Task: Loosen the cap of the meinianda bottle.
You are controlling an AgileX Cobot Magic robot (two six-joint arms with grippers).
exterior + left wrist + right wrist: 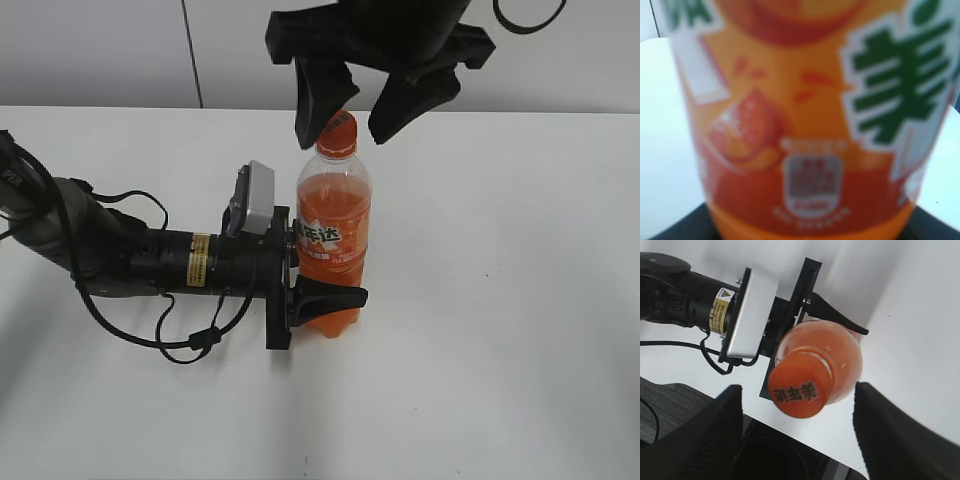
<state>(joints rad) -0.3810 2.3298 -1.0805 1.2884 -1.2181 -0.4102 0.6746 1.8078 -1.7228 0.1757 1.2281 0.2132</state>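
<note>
White flat worktop [520, 300] carries the tall clear plastic meinianda bottle of orange drink [333, 215], standing upright near the middle. Left hand [310, 272] comes in sideways, clamped on the bottle's lower body (label fills its wrist view). Right hand [375, 105] hangs above, fingers [700, 435] spread apart either side of the small round orange ribbed cap [800, 391], not touching it.

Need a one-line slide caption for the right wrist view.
Open right gripper straddles the orange cap without touching it; left gripper holds the bottle.
</note>
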